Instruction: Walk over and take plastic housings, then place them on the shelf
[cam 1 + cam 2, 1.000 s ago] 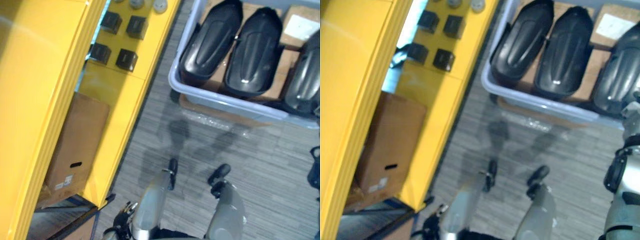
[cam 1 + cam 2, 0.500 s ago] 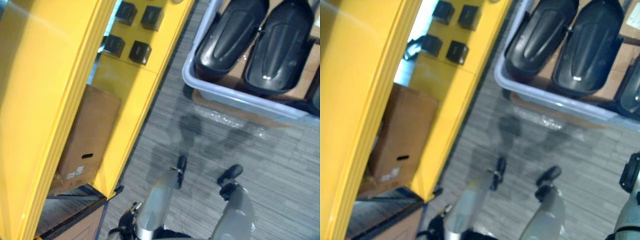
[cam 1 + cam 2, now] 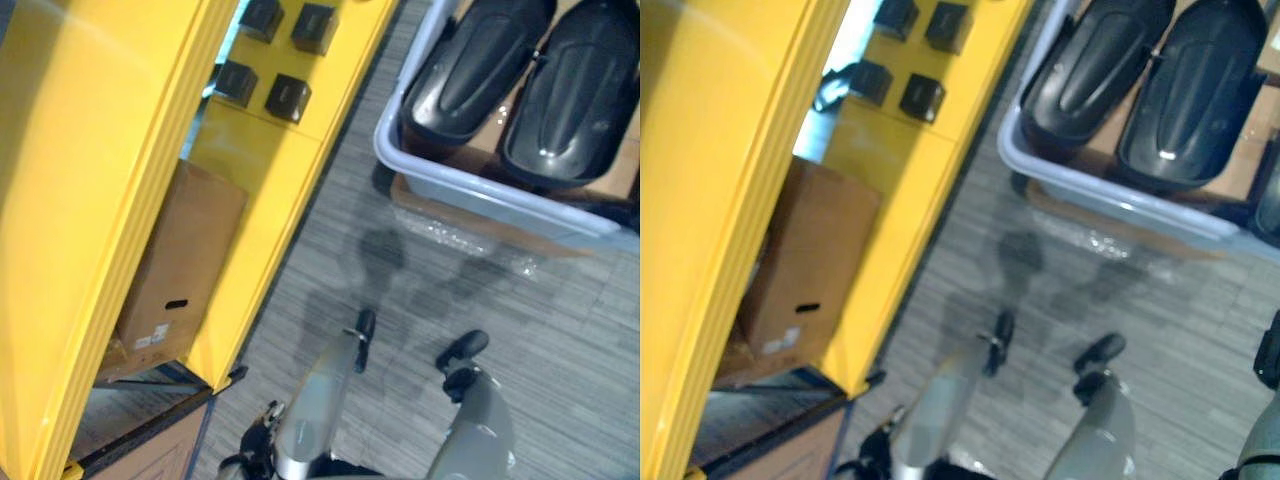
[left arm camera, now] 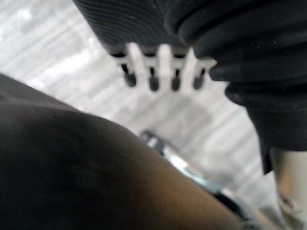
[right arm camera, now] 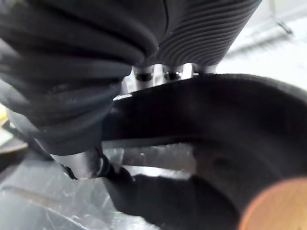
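The left hand (image 4: 163, 67) is hanging with its fingers straight and loose, holding nothing, above the grey striped carpet floor (image 3: 540, 330). The right hand (image 5: 172, 73) is lying against a black glossy curved shape (image 5: 230, 124). Its fingers are disappearing behind that shape, so I cannot tell whether they are gripping it, but the shape is one of the housings. Further out, two black glossy elongated plastic housings (image 3: 470, 70) are lying side by side in a pale grey plastic tub (image 3: 480, 185), ahead and to the right. On the left, a tall yellow metal shelf (image 3: 90, 200) is standing, with a brown cardboard box (image 3: 180, 270) sitting on a low level. Small black cube-shaped parts (image 3: 288, 97) are resting on a yellow level beyond the box.
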### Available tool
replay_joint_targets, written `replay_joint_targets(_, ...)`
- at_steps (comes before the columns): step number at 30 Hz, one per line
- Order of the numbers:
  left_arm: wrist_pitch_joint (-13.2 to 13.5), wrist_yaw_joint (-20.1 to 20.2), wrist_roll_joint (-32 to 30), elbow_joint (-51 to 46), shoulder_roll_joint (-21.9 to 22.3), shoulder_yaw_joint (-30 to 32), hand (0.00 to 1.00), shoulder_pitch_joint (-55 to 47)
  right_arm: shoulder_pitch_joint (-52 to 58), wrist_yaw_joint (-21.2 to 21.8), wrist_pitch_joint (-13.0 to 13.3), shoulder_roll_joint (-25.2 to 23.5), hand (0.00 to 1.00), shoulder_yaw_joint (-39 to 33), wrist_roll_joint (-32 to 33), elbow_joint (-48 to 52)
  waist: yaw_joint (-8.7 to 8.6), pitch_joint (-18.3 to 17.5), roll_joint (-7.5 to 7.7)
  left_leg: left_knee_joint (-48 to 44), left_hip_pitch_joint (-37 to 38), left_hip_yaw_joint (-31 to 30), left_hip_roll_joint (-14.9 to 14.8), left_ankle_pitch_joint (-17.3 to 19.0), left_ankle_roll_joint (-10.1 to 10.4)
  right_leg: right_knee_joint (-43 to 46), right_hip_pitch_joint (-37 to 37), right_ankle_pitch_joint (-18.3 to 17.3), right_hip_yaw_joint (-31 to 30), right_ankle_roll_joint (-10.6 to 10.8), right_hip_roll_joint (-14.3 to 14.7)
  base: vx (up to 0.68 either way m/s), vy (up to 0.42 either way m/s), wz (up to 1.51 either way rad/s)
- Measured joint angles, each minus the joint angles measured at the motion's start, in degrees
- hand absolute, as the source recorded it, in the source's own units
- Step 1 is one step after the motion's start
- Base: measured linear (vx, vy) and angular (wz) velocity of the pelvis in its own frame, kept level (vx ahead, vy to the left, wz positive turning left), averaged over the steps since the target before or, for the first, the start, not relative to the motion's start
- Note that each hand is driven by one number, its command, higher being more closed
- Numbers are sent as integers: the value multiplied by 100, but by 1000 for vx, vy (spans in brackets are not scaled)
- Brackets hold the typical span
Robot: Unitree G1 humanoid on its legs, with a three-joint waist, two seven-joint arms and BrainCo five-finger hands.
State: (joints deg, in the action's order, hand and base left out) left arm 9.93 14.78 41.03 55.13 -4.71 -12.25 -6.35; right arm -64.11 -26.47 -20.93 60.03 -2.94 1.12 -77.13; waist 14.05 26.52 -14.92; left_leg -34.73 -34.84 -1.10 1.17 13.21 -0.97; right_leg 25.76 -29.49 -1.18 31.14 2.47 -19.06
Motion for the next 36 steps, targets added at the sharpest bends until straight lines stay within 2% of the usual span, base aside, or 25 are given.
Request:
replay_joint_targets(2,-3,43,155,-10,21,41,0,0,-29,-65,88,-5,100,214,-112,11,0,5,7,49,151,1,-18,-6,10,-84,158,12,23,4,35,54,22,-1)
replay_joint_targets(7,10,177,231,-176,50,269,0,0,-136,-377,498,-18,100,644,-536,437,-25,40,57,167,284,0,-75,-16,27,-248,291,61,38,-2,138,27,17,-2)
replay_joint_targets(10,131,157,415,-247,47,492,0,1,-135,-490,690,-215,100,761,-643,500,-71,146,207,234,392,20,-136,-31,52,-359,393,103,41,-22,221,14,21,-6)
replay_joint_targets(11,267,14,404,-261,32,554,0,17,-128,-500,735,-289,100,800,-649,501,-82,204,291,243,440,8,-168,-32,54,-408,471,103,57,-23,245,11,18,-5)
replay_joint_targets(12,283,-28,403,-270,31,569,0,21,-127,-506,736,-301,100,809,-649,502,-82,217,309,248,453,8,-173,-33,54,-416,482,103,58,-23,255,0,0,0)
replay_joint_targets(17,712,-758,377,-517,-118,792,0,109,135,-769,937,-533,100,811,-644,714,-96,351,522,253,490,-104,-252,-60,101,-587,669,146,187,-63,414,-13,-9,8)
replay_joint_targets(21,1164,-1427,-16,-837,-258,1166,0,198,421,-1127,1111,-907,100,750,-639,956,-92,362,752,359,691,-144,-294,-93,151,-791,910,212,202,-67,518,-23,7,3)
replay_joint_targets(22,1197,-1485,-82,-913,-294,1166,0,199,463,-1143,1120,-941,100,750,-642,1011,-93,356,778,364,714,-144,-307,-94,152,-840,947,230,202,-69,521,-36,15,-8)
replay_joint_targets(26,1403,-1920,-340,-1384,-543,1213,0,302,720,-1433,1231,-1152,100,750,-640,1323,-97,352,1097,540,849,-136,-386,-190,233,-1129,1100,356,203,-112,671,-51,0,-5)
replay_joint_targets(31,1553,-2105,-392,-2494,-603,1205,0,342,1083,-1777,1445,-1276,100,654,-650,1878,-153,311,1260,845,1131,-138,-431,-314,307,-1508,1395,501,231,-152,826,-51,-23,0)
replay_joint_targets(33,1554,-2080,-396,-2955,-616,1203,0,368,1272,-1912,1573,-1336,100,516,-693,2253,-236,310,1318,950,1239,-152,-436,-361,325,-1651,1528,560,272,-158,867,-22,-7,1)
replay_joint_targets(36,1420,-1837,-394,-3708,-618,1187,0,382,2007,-2119,1741,-1586,100,72,-941,3415,-332,270,1509,1092,1564,-117,-466,-382,350,-1877,1838,629,262,-166,955,0,-3,-1)
